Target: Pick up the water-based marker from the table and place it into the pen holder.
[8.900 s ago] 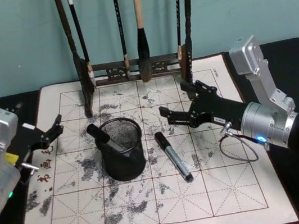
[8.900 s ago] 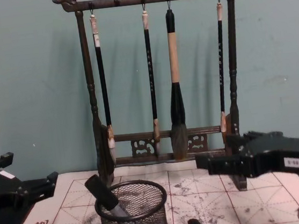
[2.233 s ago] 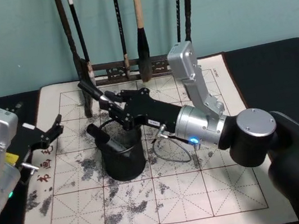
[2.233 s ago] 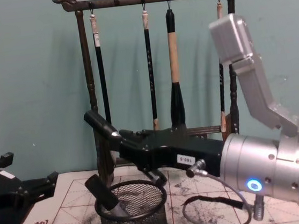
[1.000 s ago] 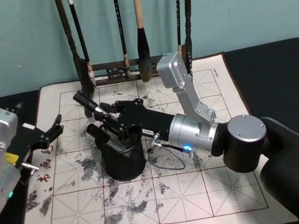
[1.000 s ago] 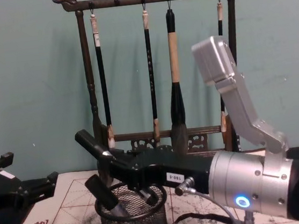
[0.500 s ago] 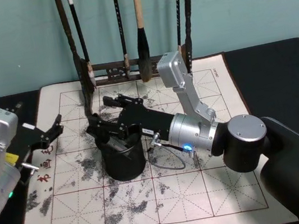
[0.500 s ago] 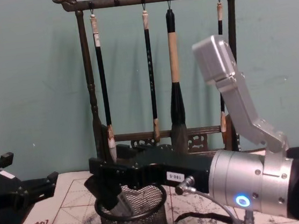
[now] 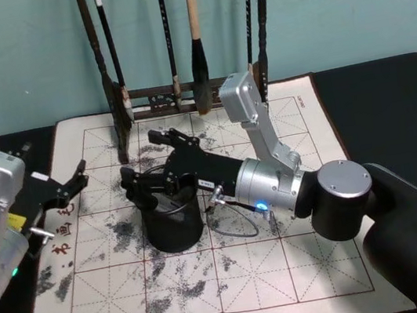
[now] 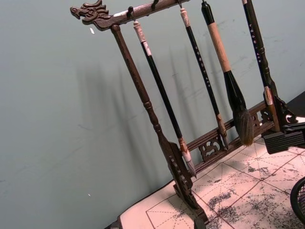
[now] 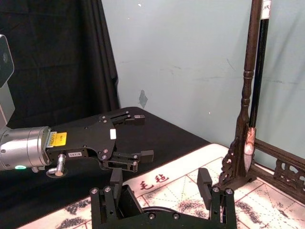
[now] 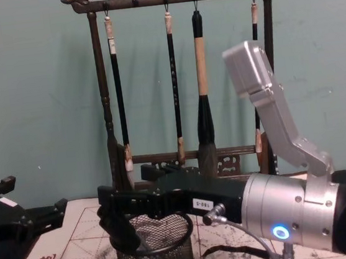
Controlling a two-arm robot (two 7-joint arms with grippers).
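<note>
Over the pen holder (image 9: 173,224), right jaws (image 9: 148,162) wide, empty.

Wall: plain teal-green wall (image 9: 342,0) runs behind the table, with faint scuffs and small marks.
Table: covered in a black cloth (image 9: 391,104).
Mat: a pale practice mat (image 9: 236,279) with a red grid lies on the cloth, smudged with grey ink.
Rack: a tall dark wooden rack (image 12: 104,100) stands at the far edge of the mat, brushes hanging from its top bar.
Curtain: a black curtain (image 11: 52,57) hangs beside the wall in the right wrist view.
</note>
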